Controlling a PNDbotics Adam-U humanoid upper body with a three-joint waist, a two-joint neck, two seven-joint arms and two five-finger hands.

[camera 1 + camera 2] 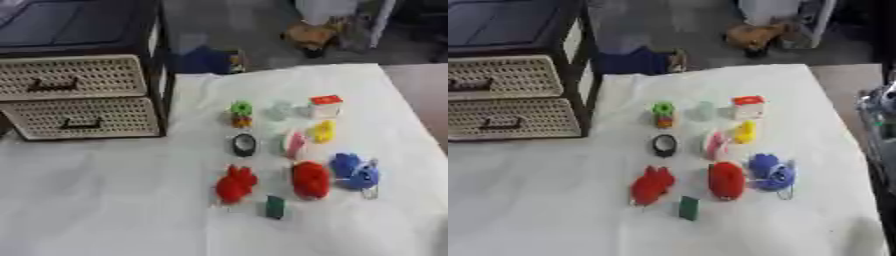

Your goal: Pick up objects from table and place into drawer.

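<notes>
Meanwhile, only part of the robot's right hand and nothing of the left appeared in the views, so whether they were released, clenched or grasping anything could not be told. At the right edge of the right eye view the silvery right hand showed, blurred.

The table (105, 200) was covered with a white cloth. At its far left stood a dark-framed drawer unit (156, 60) with two cream perforated drawers, the upper drawer (74, 76) and the lower drawer (83, 117), both closed, each with a dark handle.

The objects lay in a loose cluster right of the centre, well apart from the drawers. In the far row were a small green-topped toy (241, 113), a pale translucent object (279, 110) and a white block with a red top (325, 106). Nearer came a black ring (244, 144), a pink and white object (293, 143) and a yellow toy (323, 131). Nearer still lay a red lobed toy (234, 183), a red rounded toy (311, 179) and a blue toy (353, 170), the blue one just beside the red rounded one. A small green block (276, 206) sat nearest the robot, between the two red toys.
</notes>
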